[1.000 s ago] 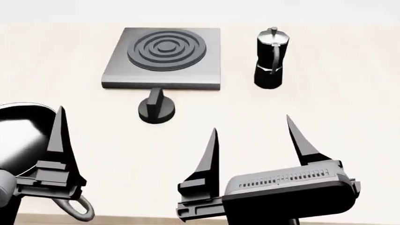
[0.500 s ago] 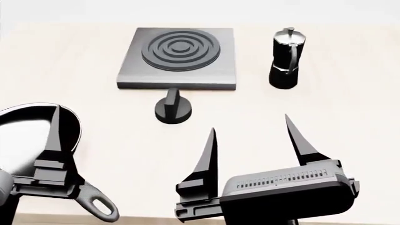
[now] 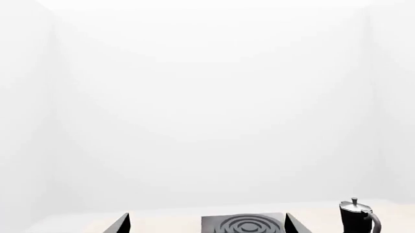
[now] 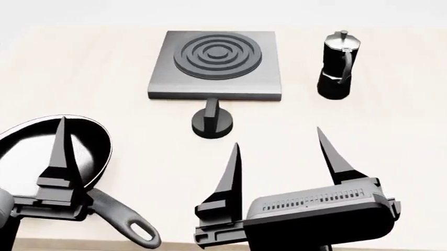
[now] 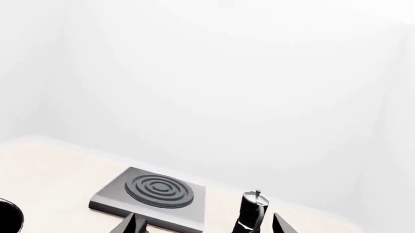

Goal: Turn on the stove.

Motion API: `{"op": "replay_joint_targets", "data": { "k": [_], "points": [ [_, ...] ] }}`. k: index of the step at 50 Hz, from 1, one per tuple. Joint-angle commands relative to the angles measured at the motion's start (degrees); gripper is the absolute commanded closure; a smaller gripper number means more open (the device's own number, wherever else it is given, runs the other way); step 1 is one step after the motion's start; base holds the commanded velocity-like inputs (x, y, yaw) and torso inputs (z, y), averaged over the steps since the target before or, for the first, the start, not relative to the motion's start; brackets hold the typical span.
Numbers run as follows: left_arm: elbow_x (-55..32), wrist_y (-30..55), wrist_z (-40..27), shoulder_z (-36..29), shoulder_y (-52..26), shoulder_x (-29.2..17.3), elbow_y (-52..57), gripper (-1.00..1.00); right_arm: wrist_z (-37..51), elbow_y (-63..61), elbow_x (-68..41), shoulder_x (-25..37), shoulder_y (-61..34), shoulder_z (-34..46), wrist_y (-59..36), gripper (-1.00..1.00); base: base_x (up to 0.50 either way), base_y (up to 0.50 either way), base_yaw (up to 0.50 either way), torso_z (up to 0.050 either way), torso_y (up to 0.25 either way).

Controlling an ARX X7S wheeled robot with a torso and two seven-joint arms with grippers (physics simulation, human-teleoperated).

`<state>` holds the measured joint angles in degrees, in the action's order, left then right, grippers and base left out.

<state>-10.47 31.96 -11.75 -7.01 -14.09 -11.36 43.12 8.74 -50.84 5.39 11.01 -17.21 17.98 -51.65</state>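
The stove (image 4: 216, 63) is a flat grey square plate with dark raised rings at the far middle of the table. Its black ridged knob (image 4: 212, 123) sits just in front of it. The stove also shows in the left wrist view (image 3: 243, 223) and the right wrist view (image 5: 152, 194). My right gripper (image 4: 279, 159) is open and empty, near the table's front, short of the knob and to its right. My left gripper shows one finger (image 4: 59, 157) over the frying pan; in its wrist view (image 3: 206, 224) both tips stand wide apart, open and empty.
A black frying pan (image 4: 28, 151) lies at the near left, its handle (image 4: 125, 219) pointing toward the front edge. A black moka pot (image 4: 336, 65) stands right of the stove; it also shows in the left wrist view (image 3: 356, 218) and the right wrist view (image 5: 250, 211).
The head view has shifted left, so the stove, knob, moka pot and pan all sit further right in the picture. More of the pan and its handle shows. Both grippers stay open.
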Motion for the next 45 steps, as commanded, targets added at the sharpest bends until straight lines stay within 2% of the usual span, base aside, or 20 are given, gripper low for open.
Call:
{"op": "replay_joint_targets", "data": {
  "k": [1,45],
  "points": [
    [-0.2,-0.2,-0.5,-0.3,0.1,-0.4,-0.1,-1.0,0.3,0.1,-0.3,0.3,0.0,0.3,0.2,-1.0,0.0,0.12,0.0,0.0,0.0],
    [-1.5,-0.3,-2.1,-0.8,-0.1,-1.6,0.2,-1.0,1.5,0.7,-1.0,0.9,-0.5,1.8,0.3,-1.0,0.0,0.12,0.0,0.0,0.0]
  ]
}}
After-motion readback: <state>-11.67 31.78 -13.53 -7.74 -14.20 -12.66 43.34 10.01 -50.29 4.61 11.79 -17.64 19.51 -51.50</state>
